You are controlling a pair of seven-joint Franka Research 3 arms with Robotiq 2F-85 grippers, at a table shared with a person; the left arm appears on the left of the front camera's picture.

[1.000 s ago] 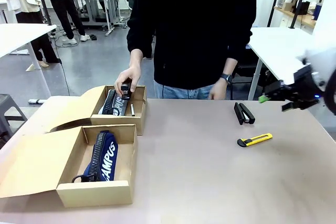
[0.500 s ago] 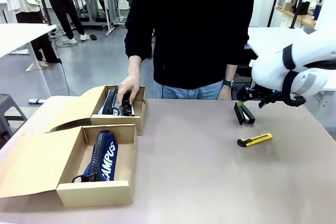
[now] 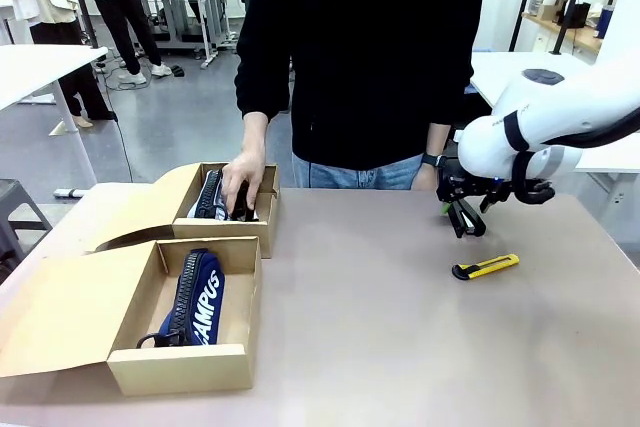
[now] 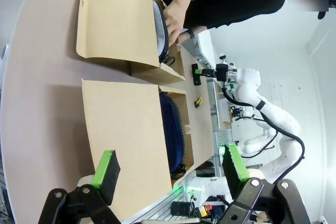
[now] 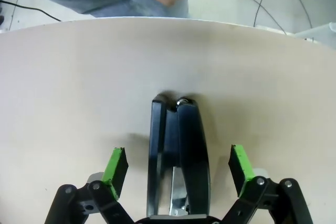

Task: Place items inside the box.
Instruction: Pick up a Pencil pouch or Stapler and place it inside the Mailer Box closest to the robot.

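At the far left, my left gripper (image 4: 170, 166) hangs over the table end with its green pads spread wide and nothing between them. Below it the near box (image 3: 180, 367) stands with its flap laid open, and the navy CAMPUS pouch (image 3: 200, 295) lies inside along its length. Just behind, touching it, is the far box (image 3: 225, 232), where the person's hand (image 3: 243, 177) rests on the contents. Well apart to the right, the black stapler (image 5: 184, 140) lies flat on the table, apparently on its side. My right gripper (image 5: 177, 166) is directly over it, jaws fully apart and empty. The stapler's long axis runs straight away from the wrist, between the two pads and square to their closing line, with clear table on each side. I judge this arm far the nearer, and a straight descent and squeeze across the narrow sides is what the pick calls for. The yellow-and-black utility knife (image 3: 485, 267) lies nearer me, just right of the stapler, untouched. The table (image 3: 380, 347) is smooth, matt, pale brown and level. Beyond it are white worktables and a grey floor.
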